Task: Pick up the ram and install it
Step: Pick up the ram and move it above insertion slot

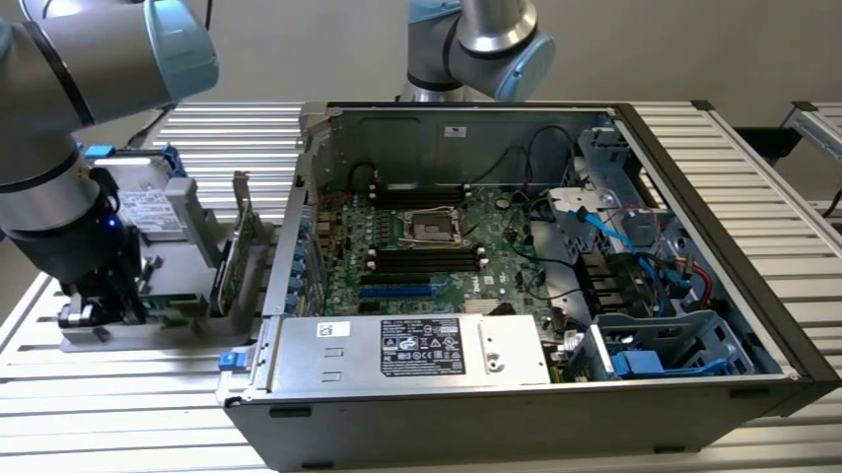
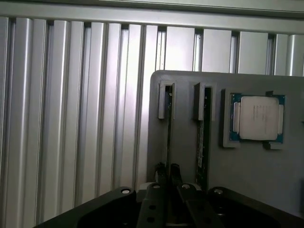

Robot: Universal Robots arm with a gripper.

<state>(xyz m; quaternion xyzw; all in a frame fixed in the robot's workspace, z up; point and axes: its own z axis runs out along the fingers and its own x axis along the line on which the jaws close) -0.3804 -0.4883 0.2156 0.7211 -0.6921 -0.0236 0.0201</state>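
The ram stands on edge in a slot of the grey holder, showing as a thin dark strip. My gripper is down over it, its two dark fingers pressed against either side of the stick, shut on it. In the exterior view the gripper is low over the same holder at the exterior view's left, outside the computer case. The motherboard lies inside the open case, with black memory slots beside the processor socket.
A second green stick stands in the neighbouring slot. A square silver processor chip lies in a recess of the holder. An upright expansion card stands in the holder near the case wall. Cables and drive cages crowd the case's right side.
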